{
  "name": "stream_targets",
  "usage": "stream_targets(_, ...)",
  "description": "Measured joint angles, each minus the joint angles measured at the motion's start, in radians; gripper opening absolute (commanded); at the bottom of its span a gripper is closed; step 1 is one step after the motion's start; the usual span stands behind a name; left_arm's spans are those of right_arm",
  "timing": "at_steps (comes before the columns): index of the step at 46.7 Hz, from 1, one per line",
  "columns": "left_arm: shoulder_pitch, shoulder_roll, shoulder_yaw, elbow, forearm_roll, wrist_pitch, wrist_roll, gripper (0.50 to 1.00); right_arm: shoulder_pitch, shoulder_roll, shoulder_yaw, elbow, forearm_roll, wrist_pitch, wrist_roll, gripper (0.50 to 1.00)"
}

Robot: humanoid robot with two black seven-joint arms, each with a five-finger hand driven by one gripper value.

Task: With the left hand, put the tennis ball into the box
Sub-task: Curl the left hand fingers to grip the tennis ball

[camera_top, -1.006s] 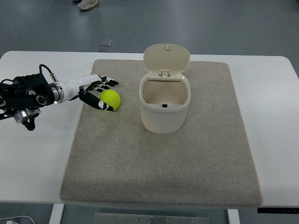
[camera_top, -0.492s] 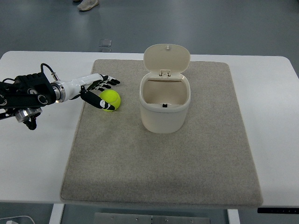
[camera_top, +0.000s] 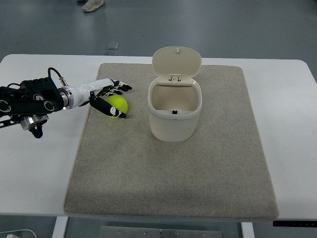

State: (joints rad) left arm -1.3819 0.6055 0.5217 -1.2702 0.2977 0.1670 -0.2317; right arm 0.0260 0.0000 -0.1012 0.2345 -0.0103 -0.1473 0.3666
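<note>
A yellow-green tennis ball (camera_top: 119, 105) lies on the grey mat (camera_top: 173, 163), left of the box. My left hand (camera_top: 113, 98) reaches in from the left edge and is spread around the ball: the fingers (camera_top: 121, 88) extend past its far side and the thumb (camera_top: 110, 109) lies along its near side, not clasped. The white box (camera_top: 175, 109) stands upright in the mat's upper middle with its hinged lid (camera_top: 176, 61) flipped up and its inside bare. The right hand does not show.
The mat covers most of a white table (camera_top: 292, 124). A person's shoe (camera_top: 92, 4) shows on the floor at the top edge, beyond the table. A small grey square (camera_top: 111, 46) lies on the floor behind the table.
My left hand has slid a little right, so the fingers and thumb now reach further around the ball. The ball and box have stayed put.
</note>
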Motion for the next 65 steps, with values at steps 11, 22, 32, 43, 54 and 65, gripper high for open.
stream_targets(11,0.000,0.014,0.006,-0.011,0.001,0.002,0.000,0.928,0.000,0.000,0.000,0.000,0.000,0.000,0.000,0.938)
stream_targets(22,0.004,0.011,0.007,-0.014,0.000,0.007,0.000,0.898,0.000,0.000,0.000,0.000,0.000,0.000,0.000,0.938)
stream_targets(32,0.005,0.017,0.024,-0.009,0.001,0.011,0.001,0.876,0.000,0.000,0.000,0.000,0.000,0.000,0.000,0.938)
stream_targets(43,0.006,0.017,0.026,-0.005,0.001,0.011,0.000,0.698,0.000,0.000,0.000,0.000,0.000,0.000,0.000,0.938)
stream_targets(54,0.010,0.011,0.026,0.002,0.002,0.010,-0.001,0.510,0.000,0.000,0.000,0.000,0.000,0.000,0.000,0.938)
stream_targets(65,0.010,0.011,0.026,0.001,0.006,0.008,-0.001,0.500,0.000,0.000,0.000,0.000,0.000,0.000,0.000,0.938)
